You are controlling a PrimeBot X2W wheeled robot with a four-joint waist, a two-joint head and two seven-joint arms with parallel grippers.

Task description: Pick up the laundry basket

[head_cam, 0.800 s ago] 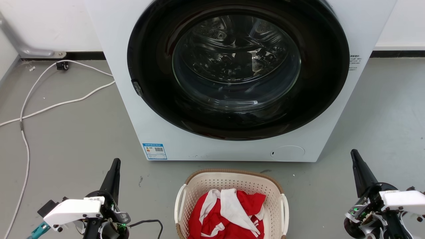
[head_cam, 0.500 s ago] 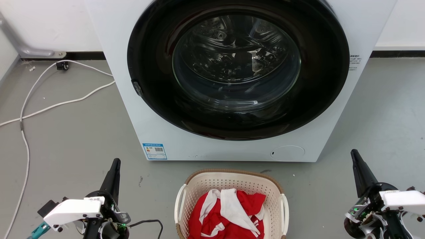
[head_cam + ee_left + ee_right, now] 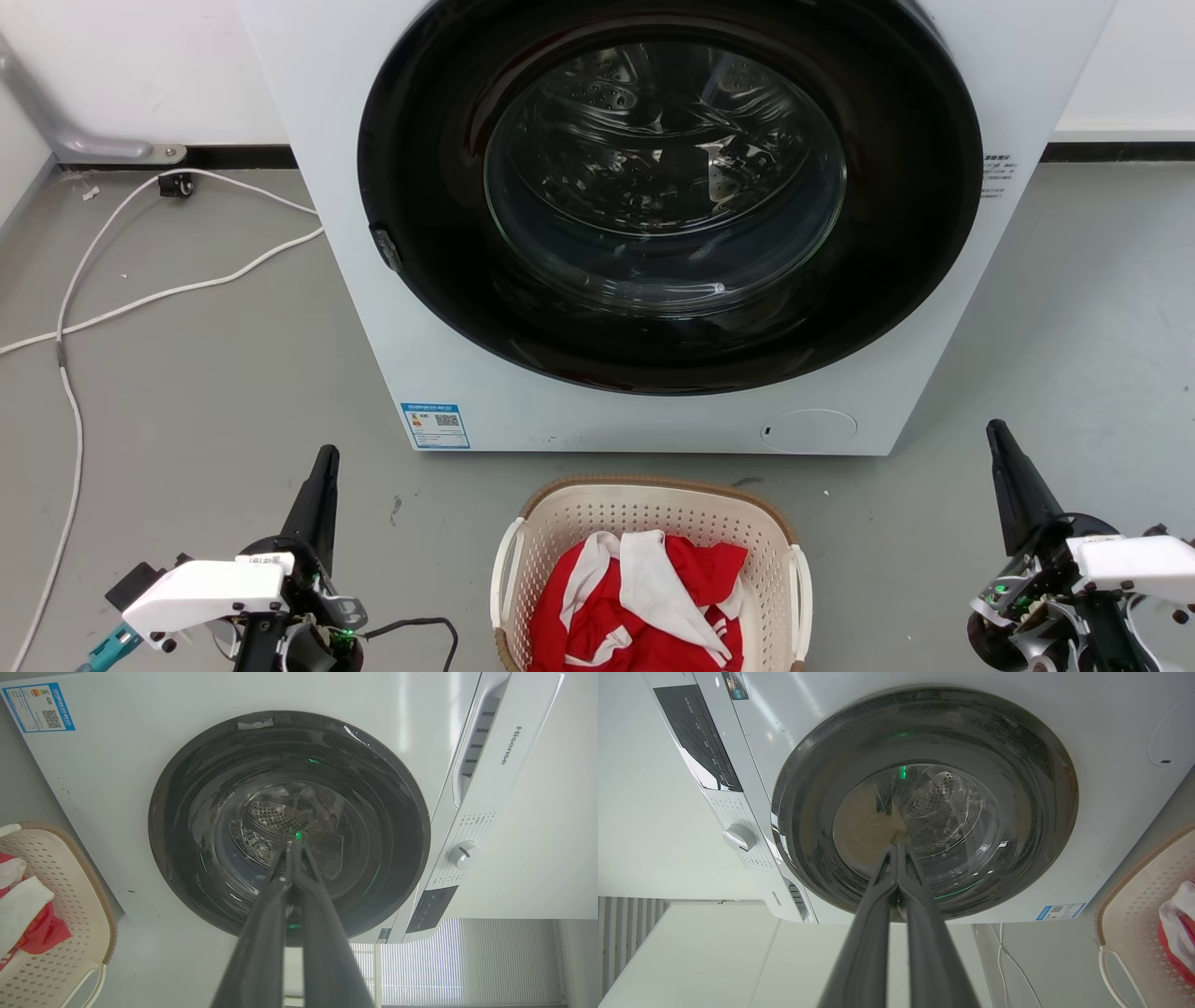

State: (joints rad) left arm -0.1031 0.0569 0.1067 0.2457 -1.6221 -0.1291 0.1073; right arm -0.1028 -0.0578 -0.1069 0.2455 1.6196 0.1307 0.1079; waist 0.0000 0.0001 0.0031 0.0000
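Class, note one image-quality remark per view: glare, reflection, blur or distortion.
Head view: even light, sharp, room reflections in the washer door glass. Left wrist view: washer turned sideways, the close left hand soft-edged. Right wrist view: a green glint on that glass, the laundry basket cut by the frame edge.

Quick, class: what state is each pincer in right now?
Left pincer: closed, holding nothing.
Right pincer: closed, holding nothing.
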